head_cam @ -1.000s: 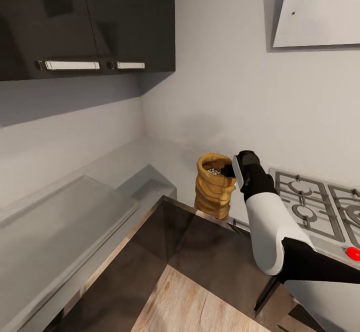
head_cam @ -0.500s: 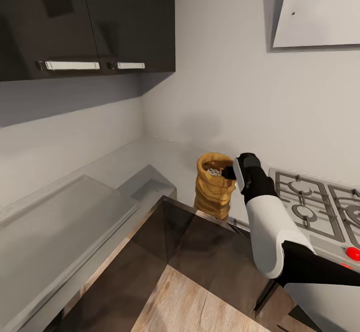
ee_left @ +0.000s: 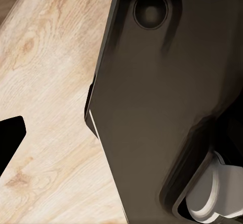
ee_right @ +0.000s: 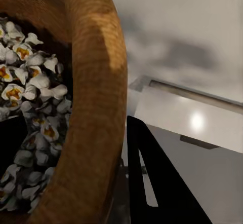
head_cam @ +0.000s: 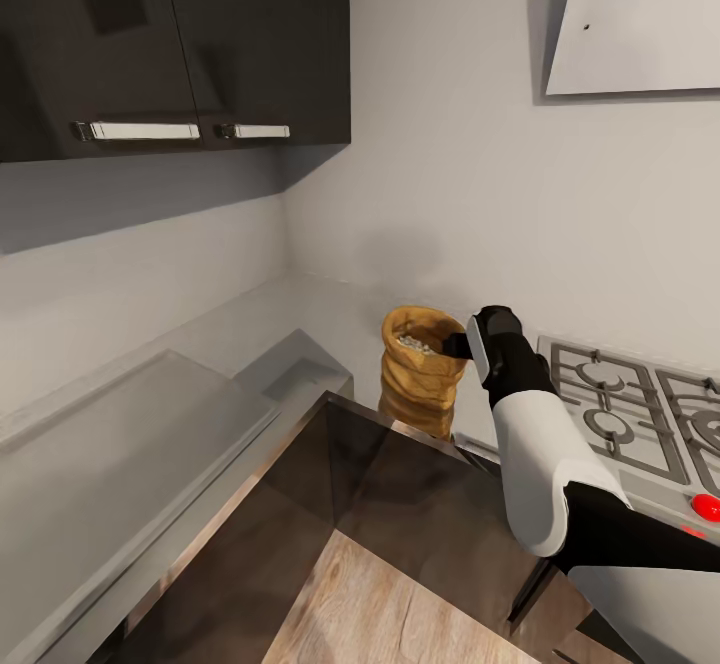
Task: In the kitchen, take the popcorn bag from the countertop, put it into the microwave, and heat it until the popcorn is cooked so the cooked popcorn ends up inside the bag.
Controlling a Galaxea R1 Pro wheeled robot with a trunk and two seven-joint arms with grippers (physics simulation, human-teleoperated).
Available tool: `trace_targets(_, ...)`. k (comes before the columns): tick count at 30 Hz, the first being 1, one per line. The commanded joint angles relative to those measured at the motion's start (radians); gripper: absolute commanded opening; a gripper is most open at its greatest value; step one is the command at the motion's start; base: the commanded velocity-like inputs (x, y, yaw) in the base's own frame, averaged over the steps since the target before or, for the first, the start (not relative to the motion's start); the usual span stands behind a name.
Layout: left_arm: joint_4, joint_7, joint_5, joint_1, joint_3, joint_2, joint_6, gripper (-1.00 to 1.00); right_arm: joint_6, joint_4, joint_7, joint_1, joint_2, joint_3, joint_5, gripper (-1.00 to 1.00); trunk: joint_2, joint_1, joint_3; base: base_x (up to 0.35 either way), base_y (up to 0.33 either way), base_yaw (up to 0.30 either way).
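The tan popcorn bag [head_cam: 418,376] stands on the light-grey countertop [head_cam: 300,302], just behind its front edge. Whitish popcorn [head_cam: 413,343] fills the sack. My right gripper [head_cam: 458,346] is at the bag's right rim. In the right wrist view the rolled rim [ee_right: 96,107] sits between the two fingers of the gripper [ee_right: 86,153], one dark finger [ee_right: 152,183] outside and one inside among the popcorn [ee_right: 35,82]. In the left wrist view a black tip [ee_left: 10,138] shows over wooden floor; I cannot tell that gripper's state.
A ridged grey gas hob [head_cam: 620,404] with a red knob [head_cam: 706,507] lies right of the bag. Dark glossy cabinets [head_cam: 170,44] hang upper left and a white hood [head_cam: 640,24] upper right. Pale walls meet in the corner behind the bag.
The bag has shifted a little to the left and sits straighter. My right arm has hardly moved.
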Motion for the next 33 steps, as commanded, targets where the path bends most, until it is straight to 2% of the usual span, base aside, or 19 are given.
trace_targets(1, -0.001, 0.003, 0.004, 0.0, 0.0, 0.0, -0.002, 1.0, 0.007, 0.021, -0.001, 0.0, 0.001, -0.004, 0.01, -1.0, -0.001, 0.0, -0.001, 0.0, 0.0, 0.0)
trace_targets(5, -0.001, 0.003, 0.004, 0.0, 0.0, 0.0, -0.002, 1.0, 0.054, -0.03, 0.0, 0.0, 0.001, -0.006, 0.009, -1.0, -0.001, 0.0, -0.001, 0.0, 0.0, 0.0)
trace_targets(7, -0.001, 0.003, 0.004, 0.0, 0.0, 0.0, -0.002, 1.0, 0.109, -0.11, 0.0, 0.0, 0.001, -0.003, 0.008, -1.0, -0.001, 0.0, -0.001, 0.0, 0.0, 0.0)
trace_targets(10, -0.002, 0.003, 0.004, 0.0, 0.0, 0.0, -0.002, 1.0, 0.109, -0.165, 0.0, 0.0, 0.001, -0.001, 0.008, -1.0, -0.001, 0.0, -0.001, 0.0, 0.0, 0.0)
trace_targets(22, -0.001, 0.004, 0.003, 0.0, 0.0, 0.0, -0.002, 1.0, 0.109, -0.178, 0.0, 0.0, 0.001, 0.004, 0.008, -1.0, -0.001, 0.0, -0.001, 0.0, 0.0, 0.0)
trace_targets(25, -0.002, 0.003, 0.003, 0.0, 0.0, -0.001, -0.003, 1.0, 0.109, -0.212, 0.001, 0.0, 0.001, 0.0, 0.007, -1.0, -0.001, 0.0, -0.001, -0.026, 0.0, 0.0)
trace_targets(28, -0.001, 0.005, 0.004, 0.0, 0.001, -0.002, -0.003, 1.0, 0.109, -0.269, 0.003, 0.0, 0.001, -0.003, 0.006, -1.0, -0.001, 0.0, -0.001, -0.251, 0.057, 0.0)
trace_targets(33, -0.001, 0.006, 0.004, 0.0, 0.001, -0.002, -0.003, 1.0, 0.109, -0.285, 0.003, 0.0, 0.001, -0.005, 0.006, -1.0, -0.001, 0.0, -0.001, -0.311, 0.098, 0.0)
